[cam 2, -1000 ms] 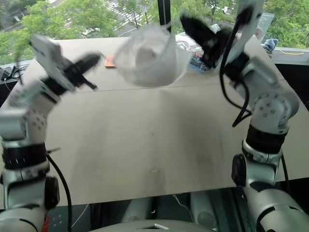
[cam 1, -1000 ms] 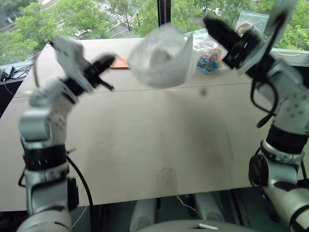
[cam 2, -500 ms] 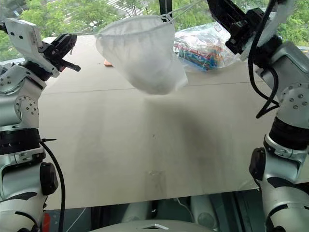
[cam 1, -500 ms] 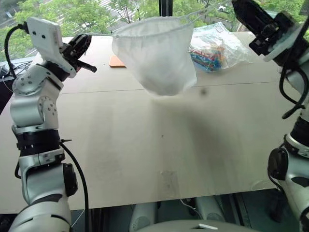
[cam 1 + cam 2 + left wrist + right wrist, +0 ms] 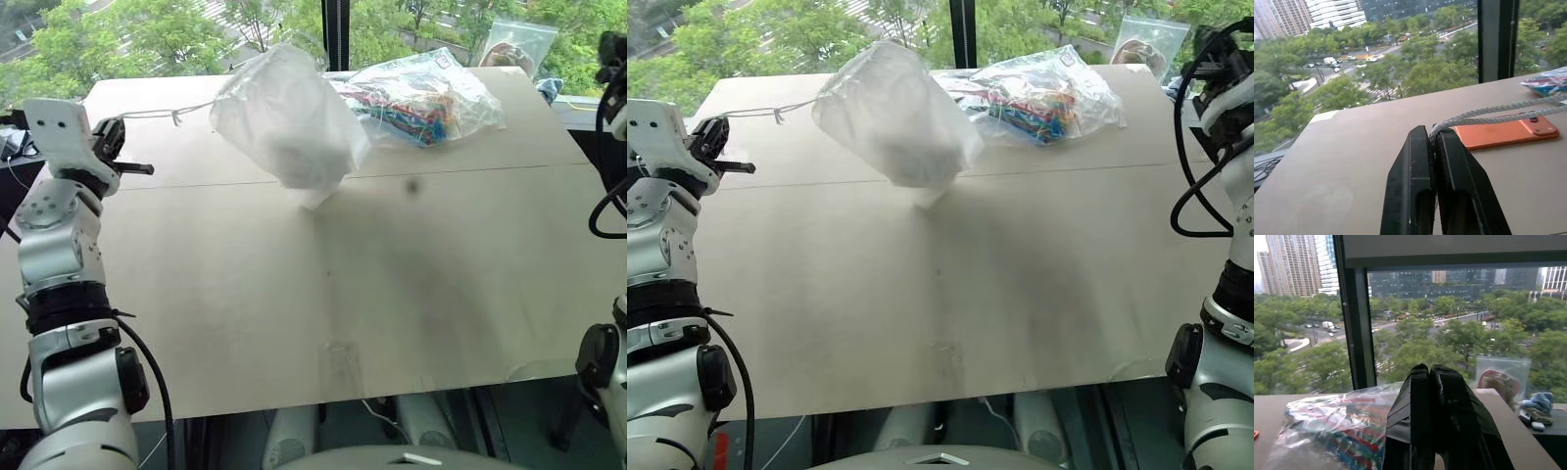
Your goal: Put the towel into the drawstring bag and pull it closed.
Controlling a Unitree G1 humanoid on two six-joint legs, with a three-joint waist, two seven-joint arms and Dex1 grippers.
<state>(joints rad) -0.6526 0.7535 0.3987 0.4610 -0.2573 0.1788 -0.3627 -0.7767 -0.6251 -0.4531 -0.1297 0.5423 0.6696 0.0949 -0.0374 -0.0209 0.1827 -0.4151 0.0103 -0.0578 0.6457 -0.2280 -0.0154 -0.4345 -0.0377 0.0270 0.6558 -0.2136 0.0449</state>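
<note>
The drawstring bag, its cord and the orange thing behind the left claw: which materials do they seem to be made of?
The drawstring bag: thin translucent white fabric, probably a fine mesh; it hangs softly and a pale bundle shows through. The cord: white braided string, its weave visible where the left claw pinches it. The orange thing: flat, rigid and smooth with a matte sheen, likely a phone or its plastic case.
</note>
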